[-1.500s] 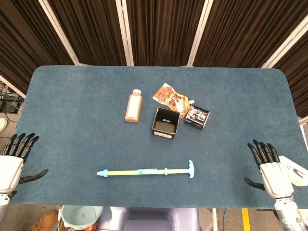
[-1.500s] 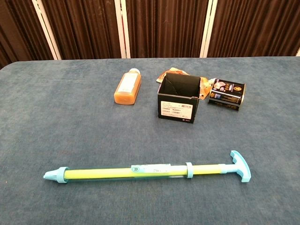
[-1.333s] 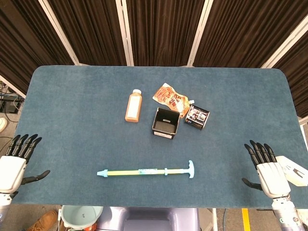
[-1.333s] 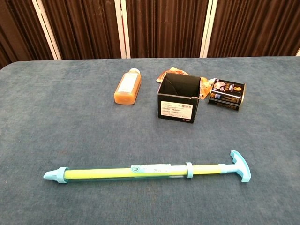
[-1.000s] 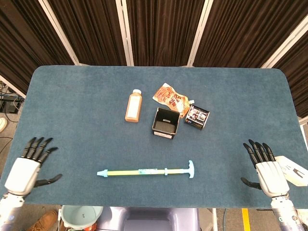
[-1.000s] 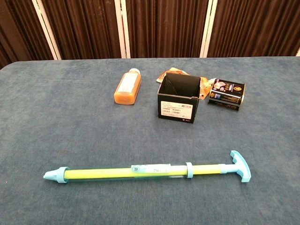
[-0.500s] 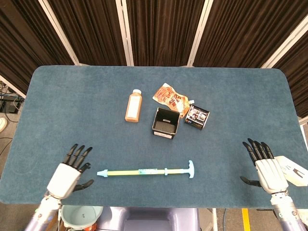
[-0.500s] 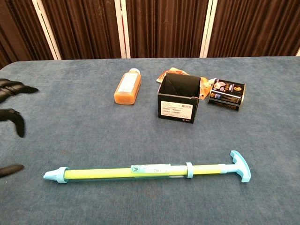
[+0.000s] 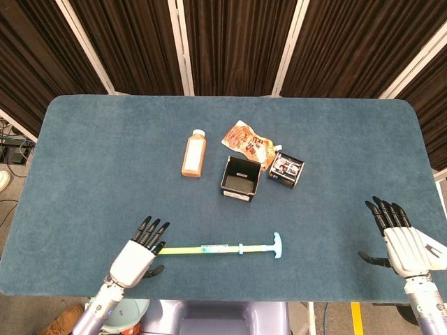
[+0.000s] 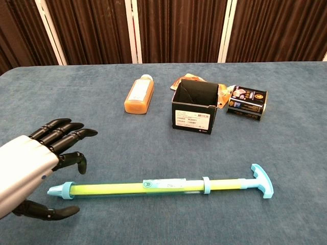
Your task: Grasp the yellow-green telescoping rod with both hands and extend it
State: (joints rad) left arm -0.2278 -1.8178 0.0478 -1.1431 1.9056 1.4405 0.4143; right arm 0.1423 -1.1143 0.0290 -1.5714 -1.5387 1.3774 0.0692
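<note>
We are reaching: our left hand (image 10: 30, 163), fingers wide and empty, hovers over the rod (image 10: 153, 187)'s nine-o'clock cap; our right hand (image 9: 404, 244), equally wide, must next approach its three-o'clock handle.

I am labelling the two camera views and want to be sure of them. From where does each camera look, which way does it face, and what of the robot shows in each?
Head view: high above the near table edge, looking steeply down on the whole table; shows the left hand and the right hand, both open.
Chest view: low at the near edge, facing forward and tilted down across the table, towards the curtains; shows only the left hand.
Shared: the left hand, the telescoping rod, the orange bottle and the black box.
</note>
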